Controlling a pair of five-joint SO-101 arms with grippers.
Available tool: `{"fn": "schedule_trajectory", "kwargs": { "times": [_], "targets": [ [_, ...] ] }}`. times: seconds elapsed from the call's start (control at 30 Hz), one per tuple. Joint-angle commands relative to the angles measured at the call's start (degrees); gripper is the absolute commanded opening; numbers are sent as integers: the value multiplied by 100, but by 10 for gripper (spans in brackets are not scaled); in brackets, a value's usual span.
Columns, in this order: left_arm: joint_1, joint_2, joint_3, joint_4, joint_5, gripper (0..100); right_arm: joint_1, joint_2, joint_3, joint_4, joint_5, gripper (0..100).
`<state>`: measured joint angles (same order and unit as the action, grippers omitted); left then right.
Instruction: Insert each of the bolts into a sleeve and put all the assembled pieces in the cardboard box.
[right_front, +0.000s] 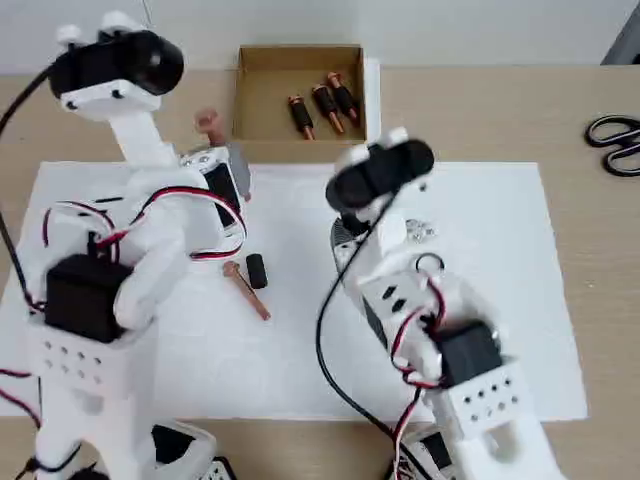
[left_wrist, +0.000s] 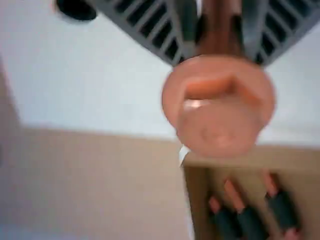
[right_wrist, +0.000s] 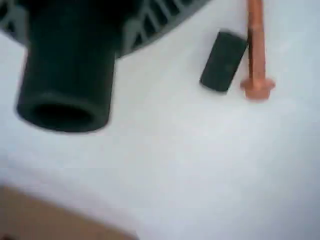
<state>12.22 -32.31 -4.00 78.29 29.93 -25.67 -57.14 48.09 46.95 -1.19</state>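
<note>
Held bolt (left_wrist: 218, 107): left gripper (left_wrist: 217, 25) was clamped on it.
Held sleeve (right_wrist: 67, 85): right gripper (right_wrist: 70, 30) was clamped on it.
Cardboard box (right_front: 255, 95): I counted three assembled pieces (right_front: 322, 105).
Remaining: I judged two pairs unjoined, counting loose bolt (right_front: 246, 290) and loose sleeve (right_front: 256, 270).

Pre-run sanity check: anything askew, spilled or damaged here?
Nothing stands out. Three assembled pieces lie in the cardboard box, a loose bolt and loose sleeve on the white sheet. The left gripper holds a bolt, the right gripper a sleeve. Small shiny bits beside the right arm: cannot tell what.
</note>
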Motion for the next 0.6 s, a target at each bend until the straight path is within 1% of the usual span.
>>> {"fn": "schedule_trajectory", "kwargs": {
  "times": [0.0,0.07,0.17,0.23,0.3,0.4,0.5,0.57],
  "targets": [
    [18,-475,488,-949,290,6,-4,-831,1336,-1930,70,4],
    [18,-659,822,-1248,299,6,-4,-1218,1908,-2598,79,4],
    [53,-967,1218,-1512,299,6,-4,-1789,2479,-3152,79,4],
    [281,-1196,1473,-1688,211,6,-4,-2158,2725,-3345,79,4],
    [642,-1398,1771,-1978,-114,6,-4,-2501,2927,-3521,79,4],
    [1134,-1662,2334,-2813,-580,6,-4,-3064,3226,-3811,79,4],
    [1354,-1952,2914,-3886,-985,6,-13,-3662,3543,-3855,88,4],
    [1389,-2154,3240,-4677,-1319,6,-13,-4022,3877,-3793,290,4]
  ]
}}
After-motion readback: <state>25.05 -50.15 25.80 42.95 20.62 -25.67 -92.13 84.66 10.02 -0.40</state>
